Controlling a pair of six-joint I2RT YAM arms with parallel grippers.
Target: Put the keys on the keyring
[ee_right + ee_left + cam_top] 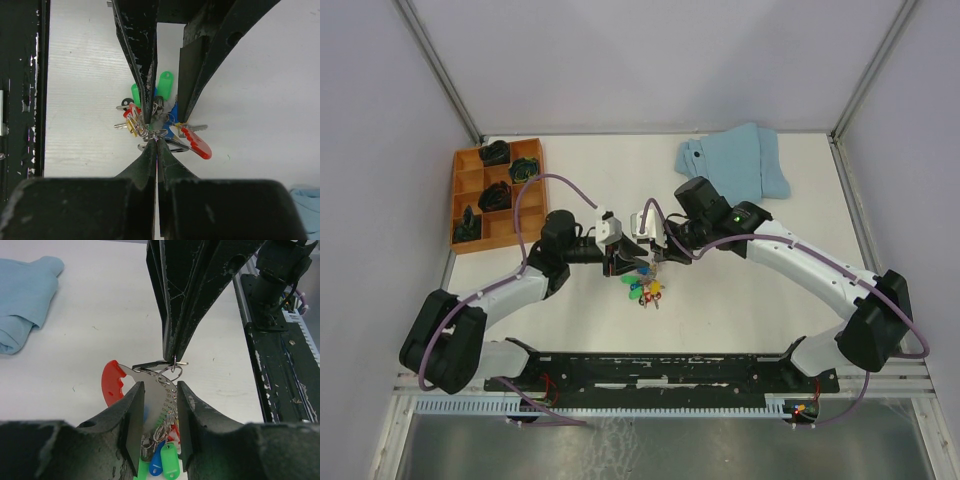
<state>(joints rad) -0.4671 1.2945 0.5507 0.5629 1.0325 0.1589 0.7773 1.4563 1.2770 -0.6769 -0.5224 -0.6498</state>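
Right hand: my right hand has its fingertips pressed together on the small wire ring at the grey end of the keyring. Nothing else is in that pinch.
Left hand: my left hand has its fingers apart, one on either side of the keyring's grey plate. I see no clamp on it, so I judge this a loose straddle and not a grip.
Keyring: the keyring is above mid-surface, right where the tips of the two hands meet. From the left wrist, its red end pokes out to the left past one finger.
Long axis: in the right wrist view it runs from the pinched ring out to the red end, roughly crosswise to my right fingers. It is lifted off the surface.
Keys: the keys bunch just on the near side of the hands. Their coloured heads fan toward the arm bases, and their metal ends point outward, away from the ring.
Why held so: I read the pinch as fixing the ring so it cannot swing. The parted left hand brackets the plate, ready to steady or retake it.
Risk: the ring is thin wire, and a small twist could slip it out of the pinch.
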